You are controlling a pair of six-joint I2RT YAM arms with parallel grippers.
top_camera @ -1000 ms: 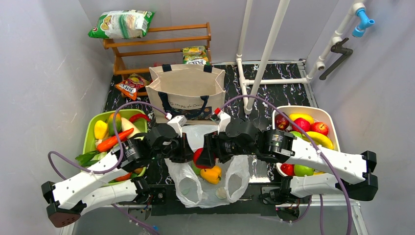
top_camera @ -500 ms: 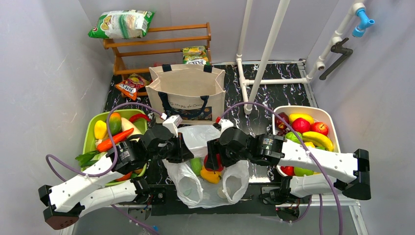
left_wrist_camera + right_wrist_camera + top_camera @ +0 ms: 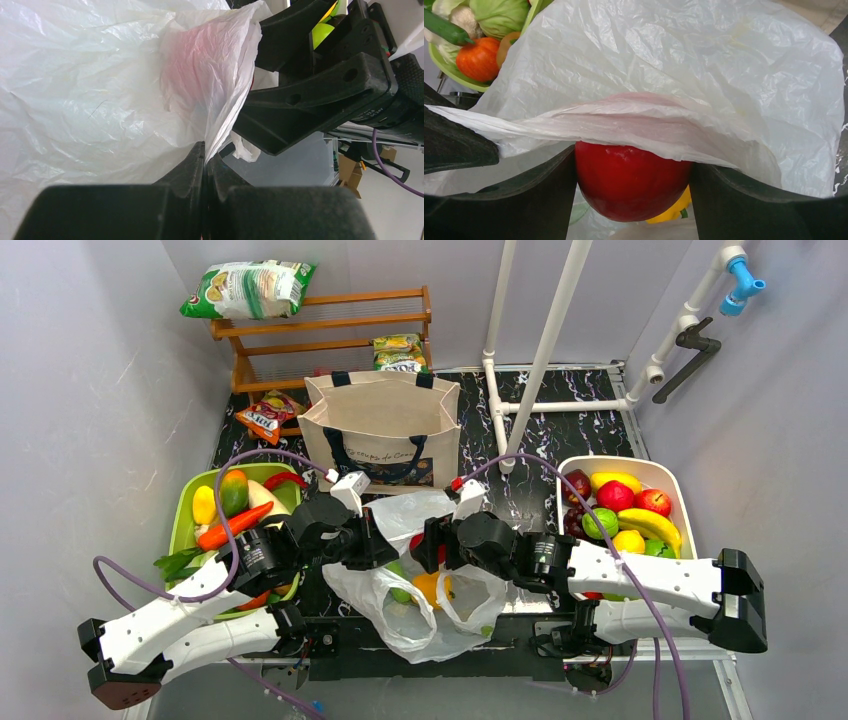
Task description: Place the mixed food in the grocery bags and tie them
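Two grippers crowd the mouth of the plastic bag (image 3: 420,625), which lies at the table's near edge between the green tray (image 3: 179,525) and the white tray (image 3: 615,461). The left gripper (image 3: 205,150) is pinched tight on the bag's rim, holding it up. The right gripper (image 3: 634,190) stands wide, letting go of a red fruit (image 3: 631,170) at the opening, with film draped over it. Inside the bag lie a yellow pepper (image 3: 430,587) and a green fruit (image 3: 400,592). The canvas tote (image 3: 380,415) stands upright just behind, its mouth open. Dark tabletop (image 3: 590,430) shows to the right of the tote, crossed by white pipes (image 3: 545,350). Vegetables (image 3: 232,527) fill the green tray, and mixed fruit (image 3: 625,495) fills the white one.
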